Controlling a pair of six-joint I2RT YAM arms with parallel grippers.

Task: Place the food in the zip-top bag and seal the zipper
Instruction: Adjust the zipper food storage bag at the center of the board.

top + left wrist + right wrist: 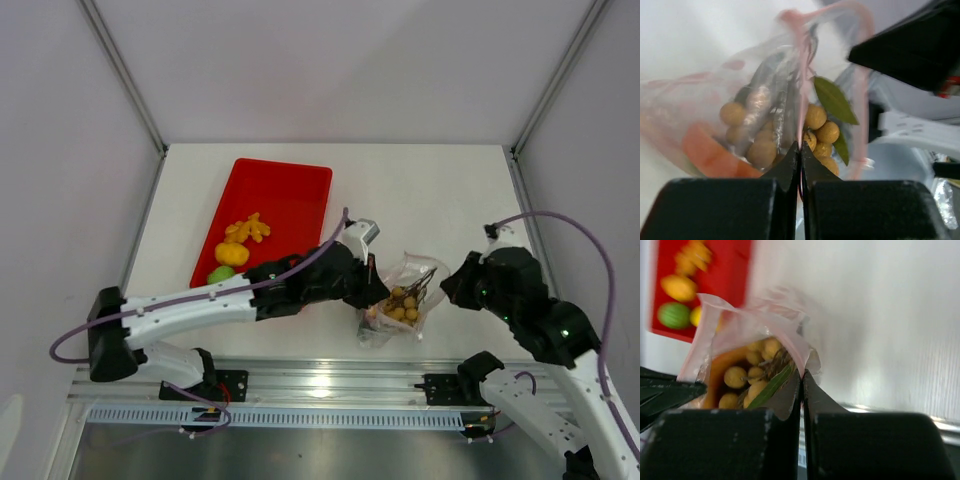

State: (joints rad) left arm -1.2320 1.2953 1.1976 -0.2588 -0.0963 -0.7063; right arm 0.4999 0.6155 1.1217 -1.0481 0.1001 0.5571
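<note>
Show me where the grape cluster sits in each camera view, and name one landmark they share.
Top external: grape cluster lower centre, between the two arms.
Left wrist: grape cluster mid-frame, just above the shut jaws.
Right wrist: grape cluster left of centre, above the shut jaws.
Shared landmark: the clear zip-top bag holding it.

One bag (418, 272), one tray (285, 190), one grape cluster (404, 303).

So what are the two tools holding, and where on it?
Both hold the bag. The left tool pinches its pink zipper; the right tool pinches the bag's mouth edge too.
</note>
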